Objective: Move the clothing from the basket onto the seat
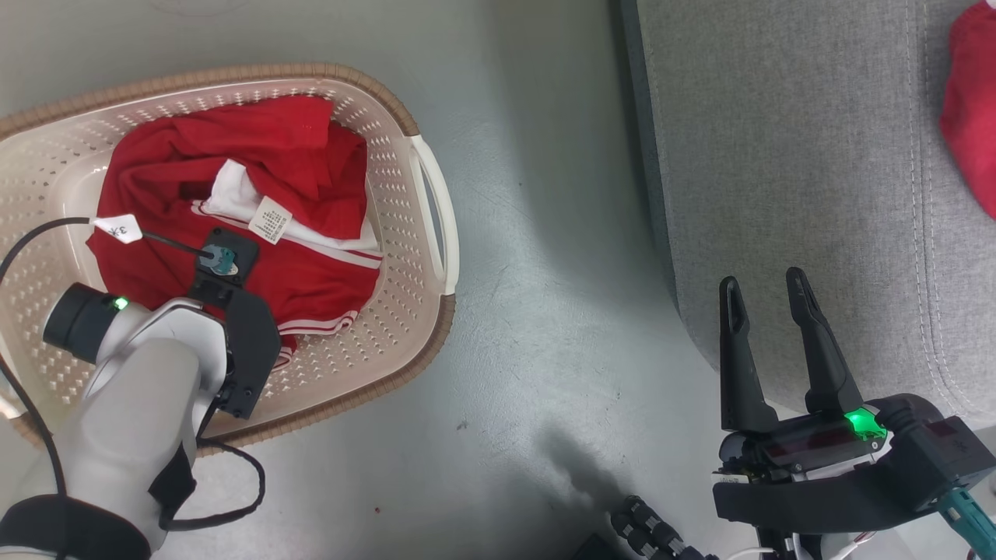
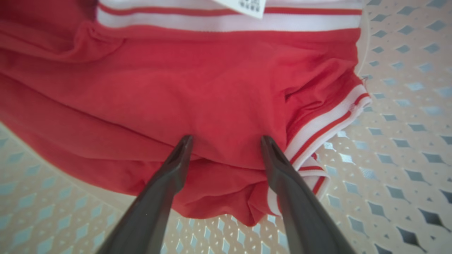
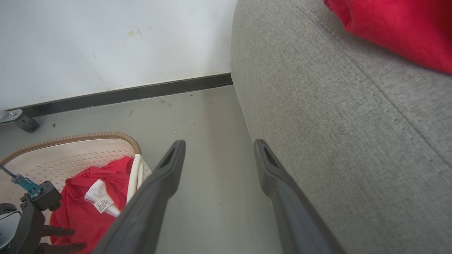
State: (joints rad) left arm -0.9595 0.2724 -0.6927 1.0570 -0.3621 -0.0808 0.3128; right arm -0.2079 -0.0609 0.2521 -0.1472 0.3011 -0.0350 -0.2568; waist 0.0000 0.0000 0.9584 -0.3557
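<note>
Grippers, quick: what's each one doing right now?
Left gripper: open, tips at the red garment in the basket, not gripping.
Right gripper: open, empty, by the seat edge.

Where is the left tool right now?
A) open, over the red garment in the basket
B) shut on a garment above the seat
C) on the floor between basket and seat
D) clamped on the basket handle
A: the left wrist view shows the left tool with its fingers spread apart over the red garment, which lies in the basket.
</note>
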